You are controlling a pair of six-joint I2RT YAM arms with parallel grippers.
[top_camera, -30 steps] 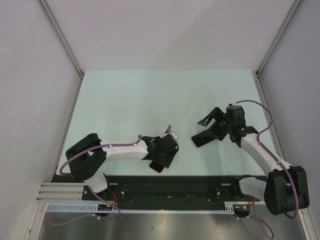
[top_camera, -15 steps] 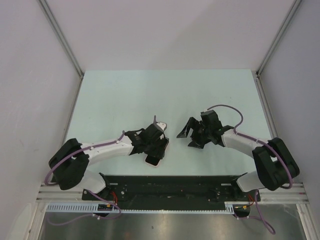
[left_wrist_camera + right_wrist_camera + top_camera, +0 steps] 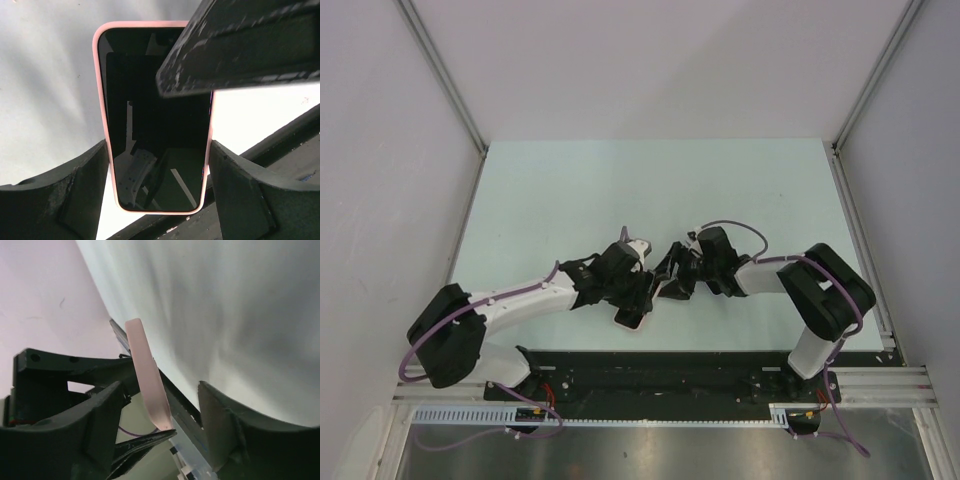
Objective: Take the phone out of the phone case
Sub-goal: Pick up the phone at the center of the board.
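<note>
Now the right gripper [image 3: 672,282] has swung in from well off to the side and sits close beside the left gripper [image 3: 636,292]. Left one pinches the phone case [image 3: 102,115] across its long edges; phone [image 3: 155,130] still seated, between its fingers. Right jaws spread, straddling the case's edge, no contact I can confirm. Likely set up to peel. Case: pink, thin rim. Phone: glossy black, screen dark.

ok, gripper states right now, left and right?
Left gripper: closed on the pink-cased phone, jaws on its long sides.
Right gripper: open, jaws either side of that phone's edge.
</note>
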